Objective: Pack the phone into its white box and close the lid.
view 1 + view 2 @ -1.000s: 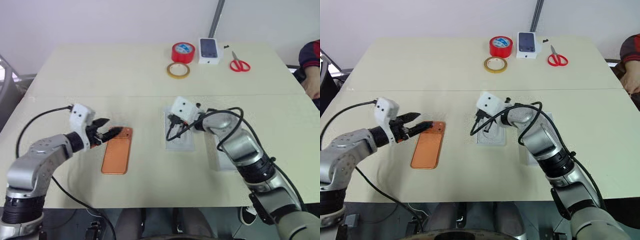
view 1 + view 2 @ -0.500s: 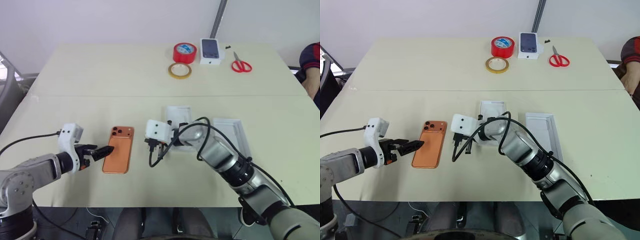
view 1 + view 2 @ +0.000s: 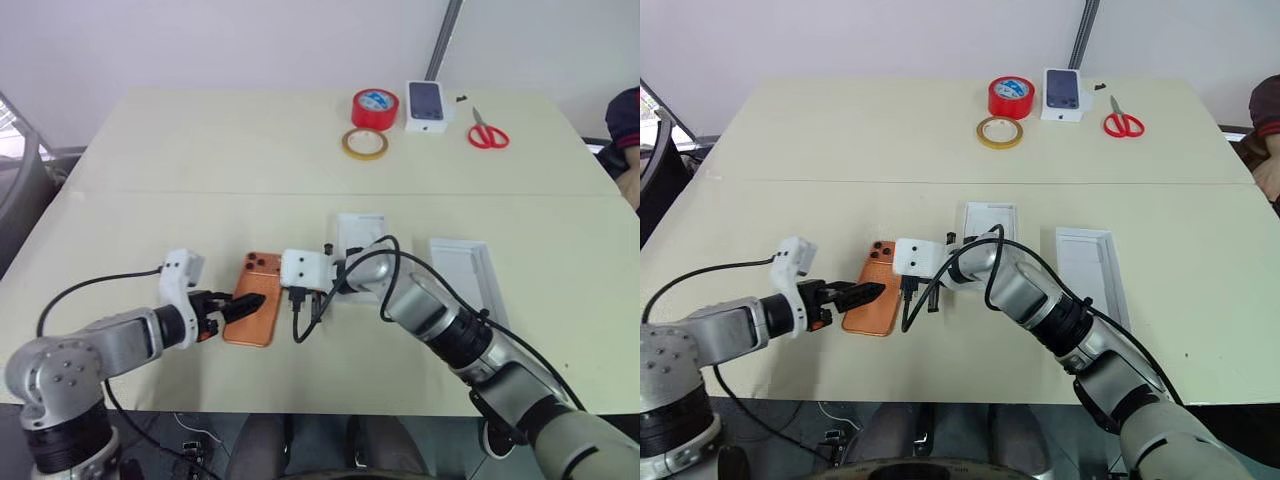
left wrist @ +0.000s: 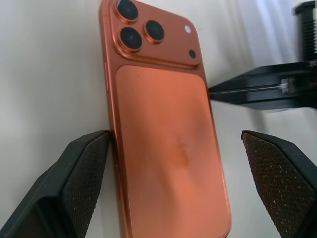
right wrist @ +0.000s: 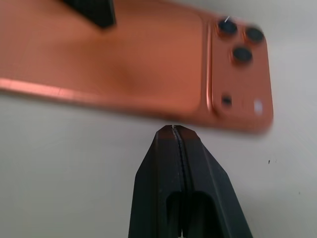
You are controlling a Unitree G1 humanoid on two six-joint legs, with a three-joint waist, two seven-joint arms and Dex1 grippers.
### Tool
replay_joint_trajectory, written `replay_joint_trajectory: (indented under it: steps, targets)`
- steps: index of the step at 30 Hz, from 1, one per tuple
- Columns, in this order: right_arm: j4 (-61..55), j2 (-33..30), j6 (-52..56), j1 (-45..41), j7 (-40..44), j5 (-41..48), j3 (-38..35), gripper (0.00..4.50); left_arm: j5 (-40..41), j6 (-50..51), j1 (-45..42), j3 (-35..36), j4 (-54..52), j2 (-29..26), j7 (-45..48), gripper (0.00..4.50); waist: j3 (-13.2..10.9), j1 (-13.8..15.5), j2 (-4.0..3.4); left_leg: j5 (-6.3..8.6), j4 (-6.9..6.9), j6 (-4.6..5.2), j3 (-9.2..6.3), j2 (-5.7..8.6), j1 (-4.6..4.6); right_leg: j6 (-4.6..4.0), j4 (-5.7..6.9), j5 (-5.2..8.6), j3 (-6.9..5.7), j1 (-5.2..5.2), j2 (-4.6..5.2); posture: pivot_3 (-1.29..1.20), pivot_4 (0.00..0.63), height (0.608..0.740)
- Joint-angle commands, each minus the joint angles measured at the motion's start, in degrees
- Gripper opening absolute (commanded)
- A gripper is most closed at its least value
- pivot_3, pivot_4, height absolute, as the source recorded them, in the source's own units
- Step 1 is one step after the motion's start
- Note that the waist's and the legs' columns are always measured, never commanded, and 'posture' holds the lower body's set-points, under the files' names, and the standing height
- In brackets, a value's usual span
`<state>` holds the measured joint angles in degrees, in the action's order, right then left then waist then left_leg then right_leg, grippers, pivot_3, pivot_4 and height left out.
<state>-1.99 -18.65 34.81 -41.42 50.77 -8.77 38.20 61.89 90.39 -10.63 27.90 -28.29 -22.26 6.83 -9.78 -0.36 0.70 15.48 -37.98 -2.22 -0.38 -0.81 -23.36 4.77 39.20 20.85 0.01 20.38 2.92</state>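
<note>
Two grippers are flanking the phone (image 4: 166, 144), lying lengthwise near-to-far on the surface (image 3: 200, 150): my left gripper (image 3: 240, 305) is straddling its near end spread wide, my right gripper (image 5: 173, 130) is sitting clenched at its right edge.

Silver-grey jointed arms, black cuffs, white wrist camera blocks, looping black cables, textured black gripper fingers (image 4: 84, 173)

The phone (image 3: 254, 311) lies camera-side up between the left hand (image 3: 243, 305) and right hand (image 3: 297, 312)
</note>
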Motion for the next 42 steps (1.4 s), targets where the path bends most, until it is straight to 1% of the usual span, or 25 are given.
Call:
replay_joint_trajectory:
  steps: [1,4,7,15,21,25,29,30,32,35,39,42]
  targets:
    - [-0.7,1.0,0.0,-0.4,-0.3,-0.6,-0.3,0.00,5.6,2.1,-0.4,-3.8,2.4,2.7,-2.5,4.44,0.0,0.0,0.00,-0.01,0.00,-0.03,-0.01,0.00,0.00,0.00,0.00,0.00,0.00,0.00,0.00,0.00,0.150,0.740]
    - [-0.8,1.0,0.3,-0.2,-0.6,-0.9,-0.5,0.00,8.1,2.1,-2.1,-4.5,3.6,4.4,-5.2,4.44,0.0,0.0,0.02,-0.01,0.00,-0.02,-0.01,0.00,0.00,0.00,0.00,0.00,-0.01,-0.01,0.00,0.00,0.150,0.740]
    - [-1.0,1.1,0.5,0.0,-0.7,-1.0,-0.6,0.00,10.3,2.1,-3.1,-4.6,4.3,4.4,-7.2,4.44,0.0,-0.2,0.04,-0.03,-0.02,-0.05,-0.02,0.01,0.00,0.00,0.00,0.00,-0.02,-0.01,0.00,0.00,0.150,0.740]
    - [-1.6,1.0,1.4,0.8,-0.8,-1.3,-1.0,0.00,12.9,2.0,-4.0,-1.0,7.8,1.0,-11.1,4.44,0.0,-0.6,0.05,-0.09,0.00,-0.16,-0.02,-0.04,-0.01,0.00,0.00,0.00,-0.01,0.03,-0.06,0.00,0.150,0.740]
    - [-1.4,1.0,1.3,0.8,-0.9,-1.3,-1.1,0.00,16.5,-0.7,-2.0,1.9,10.0,-0.6,-14.9,4.44,0.0,-0.6,0.05,-0.10,0.02,-0.19,-0.03,-0.06,-0.01,0.00,0.00,0.00,-0.01,0.05,-0.07,0.00,0.150,0.740]
    - [-1.4,1.0,1.1,0.8,-1.0,-1.4,-1.0,0.00,20.5,-3.6,0.2,1.2,10.4,-1.5,-17.9,4.44,0.0,-0.7,0.05,-0.10,0.04,-0.19,-0.03,-0.07,-0.01,0.00,0.00,0.00,0.00,0.06,-0.07,0.00,0.150,0.740]
    - [-1.3,0.9,1.0,0.7,-0.9,-1.4,-1.0,0.00,26.3,-8.4,2.9,-0.2,11.3,-2.9,-21.8,4.44,0.0,-0.7,0.05,-0.10,0.06,-0.19,-0.04,-0.07,0.00,0.00,0.00,0.00,0.00,0.07,-0.06,0.00,0.150,0.740]
    - [-1.3,0.9,1.0,0.7,-0.9,-1.4,-1.0,0.00,27.8,-9.7,3.5,-0.8,11.5,-3.4,-22.6,4.21,0.0,-0.7,0.05,-0.10,0.07,-0.19,-0.04,-0.08,0.00,0.00,0.00,0.00,0.00,0.07,-0.06,0.00,0.150,0.740]
    - [-1.4,0.9,1.0,0.7,-0.8,-1.4,-1.0,0.00,30.8,-12.3,4.9,-1.8,11.7,-4.7,-23.9,3.54,0.0,-0.7,0.05,-0.10,0.07,-0.19,-0.04,-0.08,0.00,0.00,-0.01,0.00,0.01,0.07,-0.06,0.00,0.150,0.740]
    - [-1.4,0.8,1.0,0.7,-0.7,-1.4,-1.0,0.00,35.2,-16.2,6.8,-3.7,11.8,-6.9,-25.2,2.11,0.0,-0.7,0.05,-0.10,0.08,-0.18,-0.04,-0.08,-0.01,0.00,-0.02,0.00,0.01,0.08,-0.05,0.00,0.150,0.740]
    - [-1.4,0.8,1.0,0.7,-0.7,-1.4,-1.0,0.00,40.1,-21.2,8.8,-5.7,11.7,-9.3,-26.2,2.11,0.0,-0.6,0.05,-0.05,0.08,-0.10,-0.04,-0.07,-0.01,-0.01,-0.03,0.00,0.01,0.08,-0.03,0.00,0.150,0.740]
    - [-1.3,0.7,0.6,0.6,-1.0,-1.6,-1.3,0.00,42.4,-24.2,10.1,-7.3,11.5,-11.0,-26.7,2.11,0.0,-0.6,0.04,-0.04,0.08,-0.09,-0.04,-0.07,-0.01,-0.01,-0.05,0.01,0.01,0.08,-0.03,0.00,0.150,0.740]
